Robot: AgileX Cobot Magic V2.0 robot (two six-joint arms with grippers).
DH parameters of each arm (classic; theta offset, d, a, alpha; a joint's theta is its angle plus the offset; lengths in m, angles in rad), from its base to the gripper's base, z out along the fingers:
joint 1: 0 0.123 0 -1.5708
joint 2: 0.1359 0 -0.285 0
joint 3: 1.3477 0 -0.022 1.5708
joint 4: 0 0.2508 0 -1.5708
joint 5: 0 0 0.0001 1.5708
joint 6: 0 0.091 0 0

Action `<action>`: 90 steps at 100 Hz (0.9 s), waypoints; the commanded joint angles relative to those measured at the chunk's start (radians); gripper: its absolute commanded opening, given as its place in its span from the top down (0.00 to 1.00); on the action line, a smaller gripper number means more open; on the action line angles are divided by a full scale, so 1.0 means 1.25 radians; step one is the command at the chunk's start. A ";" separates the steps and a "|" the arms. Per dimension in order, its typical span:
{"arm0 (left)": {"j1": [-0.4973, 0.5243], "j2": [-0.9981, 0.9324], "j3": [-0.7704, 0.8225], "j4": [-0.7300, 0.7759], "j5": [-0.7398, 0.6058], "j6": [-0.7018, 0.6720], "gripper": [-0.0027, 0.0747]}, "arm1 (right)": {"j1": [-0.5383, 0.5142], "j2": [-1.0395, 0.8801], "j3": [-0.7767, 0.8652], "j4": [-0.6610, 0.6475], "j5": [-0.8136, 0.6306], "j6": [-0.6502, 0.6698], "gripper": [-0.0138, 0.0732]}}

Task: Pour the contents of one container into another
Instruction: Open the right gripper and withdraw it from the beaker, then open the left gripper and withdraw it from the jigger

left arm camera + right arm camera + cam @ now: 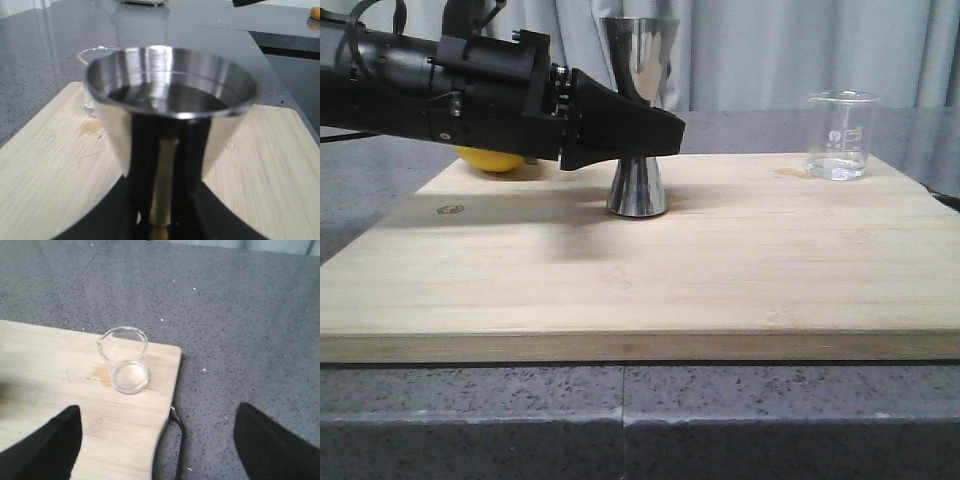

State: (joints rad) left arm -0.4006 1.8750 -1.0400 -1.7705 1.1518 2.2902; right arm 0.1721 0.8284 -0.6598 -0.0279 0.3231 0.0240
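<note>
Wooden board (720,270) on your gray desk (770,420): left gripper (655,135) clamps the steel jigger's (638,120) waist; right gripper (157,440) hangs spread open near the glass beaker (125,360).

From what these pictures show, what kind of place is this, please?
Probably a kitchen or home-bar counter: a speckled grey stone worktop carries a bamboo cutting board, with a steel jigger, a glass beaker and what looks like a lemon on it.

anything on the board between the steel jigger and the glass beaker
Nothing: in the front view only bare wooden board lies between the steel jigger and the glass beaker.
</note>
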 commanded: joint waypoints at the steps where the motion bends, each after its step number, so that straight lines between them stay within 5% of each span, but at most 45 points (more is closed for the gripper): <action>1: -0.007 -0.036 -0.022 -0.064 0.086 -0.001 0.89 | 0.001 -0.035 -0.021 0.001 -0.034 -0.013 0.18; 90: -0.007 -0.036 -0.022 -0.064 0.086 -0.001 0.89 | 0.001 -0.092 -0.021 -0.007 -0.021 -0.013 0.18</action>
State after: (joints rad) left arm -0.4006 1.8750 -1.0400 -1.7705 1.1503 2.2902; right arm 0.1721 0.7193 -0.6598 -0.0280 0.3799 0.0144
